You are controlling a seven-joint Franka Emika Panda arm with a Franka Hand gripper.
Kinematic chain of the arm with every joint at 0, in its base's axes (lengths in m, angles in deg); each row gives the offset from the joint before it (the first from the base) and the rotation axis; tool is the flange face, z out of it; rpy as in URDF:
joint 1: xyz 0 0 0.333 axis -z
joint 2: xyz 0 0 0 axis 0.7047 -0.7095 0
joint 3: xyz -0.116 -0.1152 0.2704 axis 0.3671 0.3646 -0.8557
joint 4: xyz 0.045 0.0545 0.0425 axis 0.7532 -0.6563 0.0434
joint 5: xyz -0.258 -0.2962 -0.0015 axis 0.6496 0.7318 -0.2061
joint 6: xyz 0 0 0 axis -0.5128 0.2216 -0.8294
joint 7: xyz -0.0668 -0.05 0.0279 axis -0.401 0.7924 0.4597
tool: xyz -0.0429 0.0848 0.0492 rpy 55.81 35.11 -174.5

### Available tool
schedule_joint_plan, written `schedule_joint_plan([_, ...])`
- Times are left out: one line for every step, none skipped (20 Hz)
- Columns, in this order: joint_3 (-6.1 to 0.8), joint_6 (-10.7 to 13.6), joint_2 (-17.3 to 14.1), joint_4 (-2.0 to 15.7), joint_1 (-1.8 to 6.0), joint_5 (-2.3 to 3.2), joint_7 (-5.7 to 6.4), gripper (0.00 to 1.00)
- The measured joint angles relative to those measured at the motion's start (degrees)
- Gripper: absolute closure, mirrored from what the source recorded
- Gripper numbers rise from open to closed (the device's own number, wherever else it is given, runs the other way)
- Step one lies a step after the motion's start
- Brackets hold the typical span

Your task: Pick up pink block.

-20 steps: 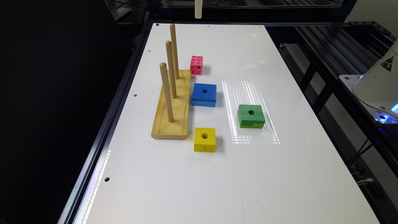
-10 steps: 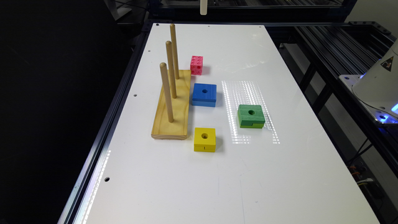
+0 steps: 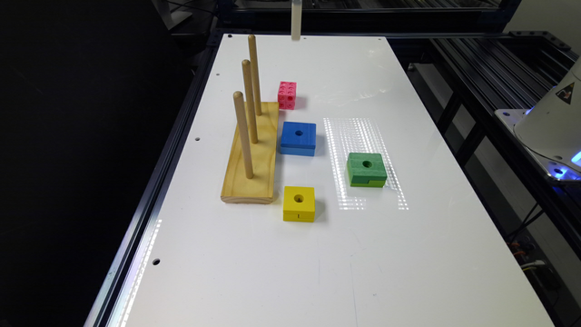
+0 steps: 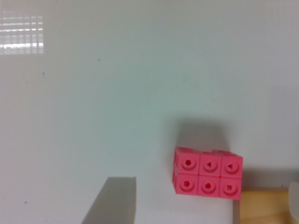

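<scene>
Pink block (image 3: 287, 95) beside wooden base (image 3: 252, 154)

Pink block (image 3: 287, 95): 1
Blue block (image 3: 298, 138): 1
Green block (image 3: 366, 169): 1
Yellow block (image 3: 298, 203): 1
Wooden base (image 3: 252, 170): 1
Pegs (image 3: 247, 102) on base: 3
Table (image 3: 317, 263): 1

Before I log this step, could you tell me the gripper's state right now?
Gripper: jaws open, holding nothing; the pink block sits on the table.
</scene>
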Motion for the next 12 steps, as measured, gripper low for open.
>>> schedule_joint_plan([0.00, -0.62, -0.54, 0.00, 0.00, 0.00, 0.00, 0.00])
schedule_joint_plan([0.00, -0.81, -0.71, 0.00, 0.00, 0.00, -0.01, 0.00])
schedule_joint_plan([0.00, -0.83, -0.70, 0.01, 0.00, 0.00, -0.01, 0.00])
schedule_joint_plan([0.00, -0.83, -0.75, -0.05, 0.00, 0.00, -0.01, 0.00])
schedule_joint_plan([0.00, -1.02, -1.03, -0.22, 0.00, 0.00, -0.01, 0.00])
schedule_joint_plan([0.00, -1.73, -1.59, -0.47, 0.00, 0.01, -0.01, 0.00])
schedule_joint_plan([0.00, -2.57, -2.24, -0.68, 0.00, 0.01, -0.01, 0.00])
schedule_joint_plan([0.00, -3.45, -2.97, -0.81, 0.00, 0.02, -0.01, 0.00])
schedule_joint_plan([0.00, -4.28, -3.72, -0.84, 0.00, 0.03, -0.01, 0.00])
schedule_joint_plan([-0.02, -5.39, -4.75, -0.83, -0.01, 0.04, -0.01, 0.00])
schedule_joint_plan([-0.10, -6.13, -5.39, -0.83, -0.01, 0.04, -0.01, 0.00])
schedule_joint_plan([-0.21, -6.40, -5.65, -0.82, -0.02, 0.04, -0.01, 0.00])
